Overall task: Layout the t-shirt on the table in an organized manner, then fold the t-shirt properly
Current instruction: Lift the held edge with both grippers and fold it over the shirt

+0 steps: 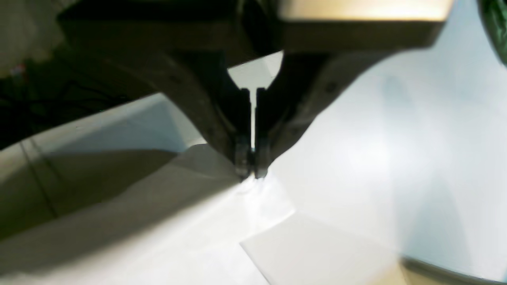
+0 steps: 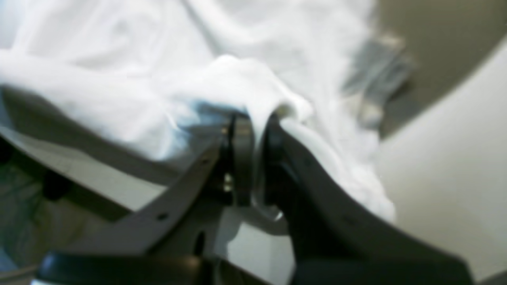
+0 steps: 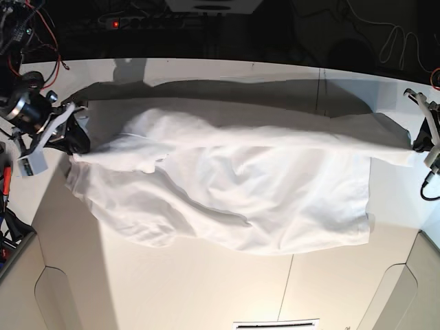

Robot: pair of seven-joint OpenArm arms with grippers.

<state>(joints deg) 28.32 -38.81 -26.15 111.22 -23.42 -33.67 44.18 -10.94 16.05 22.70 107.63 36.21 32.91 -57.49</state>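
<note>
Bunched white fabric of the t-shirt [image 2: 237, 91] is sitting pinched in the right gripper [image 2: 257, 126]; the left gripper [image 1: 251, 172] is clamping its opposite edge, stretching it across the table [image 3: 206, 289].

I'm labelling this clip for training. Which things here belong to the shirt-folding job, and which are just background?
Job:
- plain white, wrinkled thin fabric t-shirt
- large matte off-white table
- left gripper, shut on the t-shirt
- right gripper, shut on the t-shirt

Background:
- red and black wires
- white cable

Both grippers [image 1: 252, 174] [image 2: 257, 130] clamped, arms apart
</note>
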